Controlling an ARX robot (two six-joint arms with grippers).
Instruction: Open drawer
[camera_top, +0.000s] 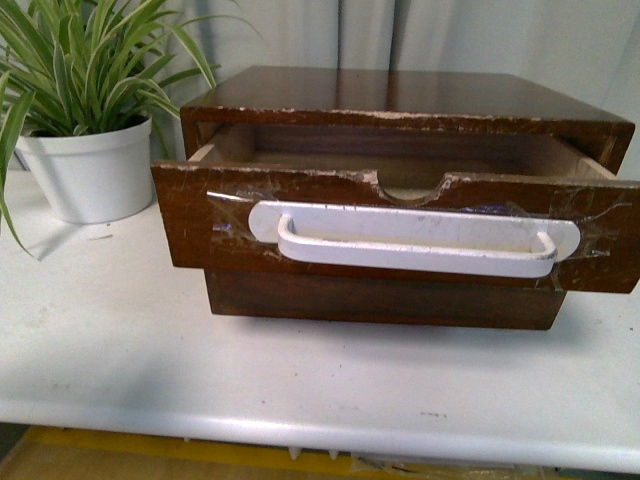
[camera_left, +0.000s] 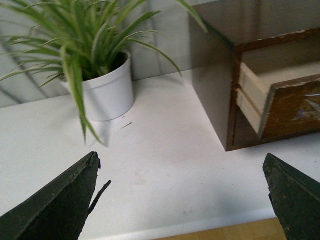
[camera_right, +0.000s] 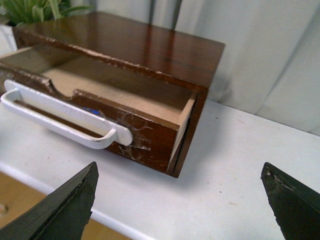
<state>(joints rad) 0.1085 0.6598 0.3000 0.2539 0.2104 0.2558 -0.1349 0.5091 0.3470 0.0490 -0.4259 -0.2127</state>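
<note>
The drawer (camera_top: 200, 235), dark brown with a half-round notch in its chipped top edge, stands pulled part way out of the wooden cabinet (camera_top: 400, 95). Its long white handle (camera_top: 415, 240) is taped across the front. Neither gripper shows in the front view. My left gripper (camera_left: 182, 187) is open and empty over the table, left of the cabinet, with the drawer's side (camera_left: 252, 95) ahead. My right gripper (camera_right: 177, 195) is open and empty over the table, off the drawer's right corner (camera_right: 175, 145), with the handle (camera_right: 60, 117) in view.
A spider plant in a white pot (camera_top: 90, 175) stands on the white table (camera_top: 300, 380) left of the cabinet, also in the left wrist view (camera_left: 107, 92). A plain lower drawer front (camera_top: 385, 300) sits under the open drawer. A grey curtain hangs behind.
</note>
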